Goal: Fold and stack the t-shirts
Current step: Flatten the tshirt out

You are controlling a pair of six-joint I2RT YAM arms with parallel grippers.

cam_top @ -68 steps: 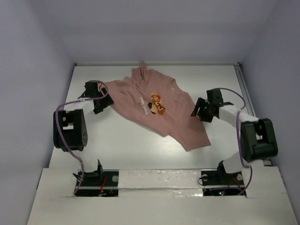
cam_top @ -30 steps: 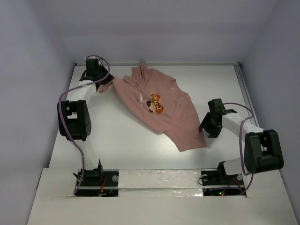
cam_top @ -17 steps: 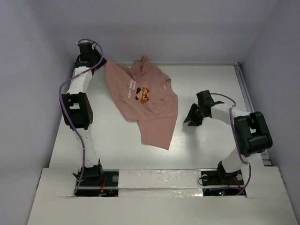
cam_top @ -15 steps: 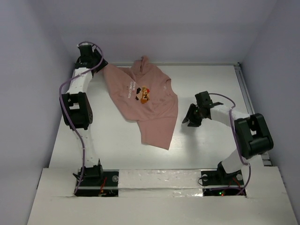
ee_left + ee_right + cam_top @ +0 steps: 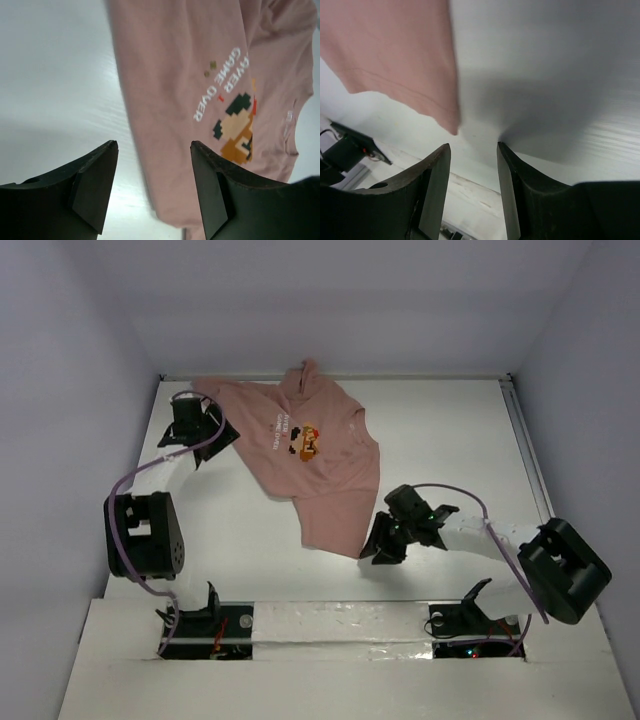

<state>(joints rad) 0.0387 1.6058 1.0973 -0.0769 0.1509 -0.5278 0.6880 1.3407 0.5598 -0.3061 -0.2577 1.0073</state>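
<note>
White tabletop (image 5: 455,440) bears the t-shirt (image 5: 325,465), hem corner just beside right hand (image 5: 372,552).

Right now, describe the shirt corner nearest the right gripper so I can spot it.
On the table, the pink t-shirt lies left of centre. Its hem corner is the tip closest to the near edge, beside the open right gripper; the other corners lie farther back.

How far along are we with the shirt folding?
Done: the t-shirt lies only partly spread out, print up. In hand: nothing gripped; left gripper open at its side edge, right gripper open by the near hem corner. Remaining: every fold, then stacking; only one shirt shows.
</note>
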